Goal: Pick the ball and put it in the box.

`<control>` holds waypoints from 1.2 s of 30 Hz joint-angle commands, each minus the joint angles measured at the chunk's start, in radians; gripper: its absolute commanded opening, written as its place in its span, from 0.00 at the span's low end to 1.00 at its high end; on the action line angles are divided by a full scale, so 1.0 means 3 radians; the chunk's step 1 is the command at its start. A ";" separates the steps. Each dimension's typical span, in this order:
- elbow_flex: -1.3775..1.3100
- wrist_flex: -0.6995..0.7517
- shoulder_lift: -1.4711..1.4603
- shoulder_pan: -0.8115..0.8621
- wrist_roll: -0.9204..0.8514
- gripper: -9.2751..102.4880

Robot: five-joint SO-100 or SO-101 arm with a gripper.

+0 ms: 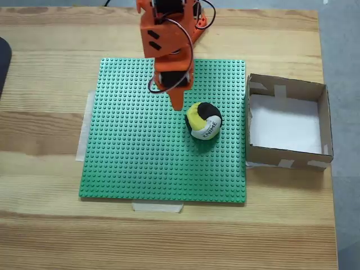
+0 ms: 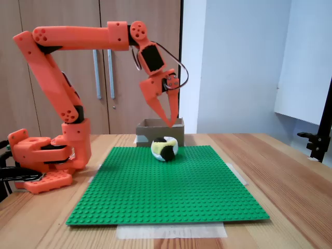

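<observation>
Ball (image 1: 203,121), patched yellow, black and white with black lettering, is seen resting on a green studded baseplate (image 1: 135,152) taped to a wooden table (image 1: 45,225).

Seen from above, left to right: bare table, then the baseplate, then the ball right of the plate's middle, then the box (image 1: 324,121) on the table just beside the plate's right edge. The box's white floor holds nothing.

An orange arm (image 2: 52,78) is based at the left in the side view, reaching over the plate. Its gripper (image 2: 167,115) is held above the ball, not touching it, fingers pointing down. The fingers are seen shut together. From above, the gripper (image 1: 176,103) is seen just left of the ball.

Nothing is held; the ball is judged not yet picked. If the fingers are lowered still shut or off-centre, the soft ball could be nudged and rolled away instead of grasped. A weak pinch could let it drop short of the box.
</observation>
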 commanded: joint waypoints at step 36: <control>-0.0383 0.0496 -0.0690 -0.0516 0.0245 0.22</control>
